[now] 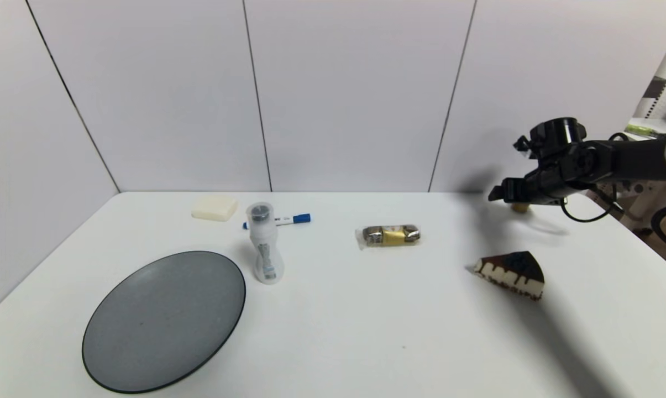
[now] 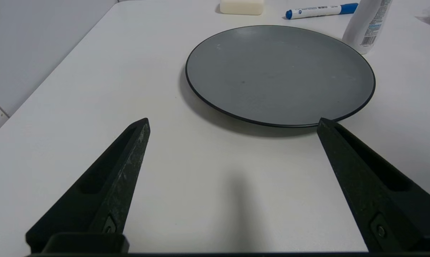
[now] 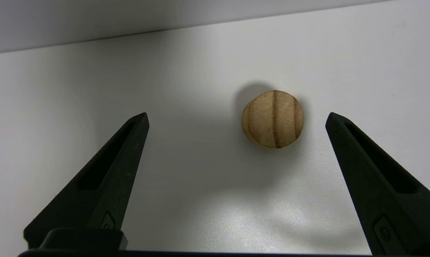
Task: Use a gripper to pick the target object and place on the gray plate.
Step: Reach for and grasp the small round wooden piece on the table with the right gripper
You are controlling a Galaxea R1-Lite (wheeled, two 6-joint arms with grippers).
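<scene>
- At the far right of the white table (image 1: pixel 366 331), near the back wall, the target object (image 1: pixel 520 208) rests on the surface: a small tan rounded lump with dark grooves across its top face (image 3: pixel 273 119).
- Head view: the target object is largely hidden beneath the right gripper (image 1: pixel 504 193); only its lower part shows under the black housing.
- Right wrist view: the right gripper (image 3: pixel 236 119) has its fingers (image 3: pixel 111 167) spread wide apart. The target object lies between them, nearer one finger, touching neither.
- Nearest neighbour: a chocolate-topped cake slice (image 1: pixel 512 274), closer to the robot than the target object and apart from it.
- Toward table centre: a gold-banded wrapped snack bar (image 1: pixel 388 235).
- Left half of the table: the gray plate (image 1: pixel 164 320), well apart from the target object, with nothing on it.
- Beside the plate's far edge: a white bottle (image 1: pixel 264 243) standing upright; its top is cut off in the left wrist view.
- Behind the bottle: a blue-capped marker (image 1: pixel 280 221), partly hidden, and a pale cream block (image 1: pixel 215 207).
- Left gripper (image 2: pixel 232 123): not seen in the head view; in its wrist view it sits just short of the plate's near rim, fingers wide apart, holding nothing.
</scene>
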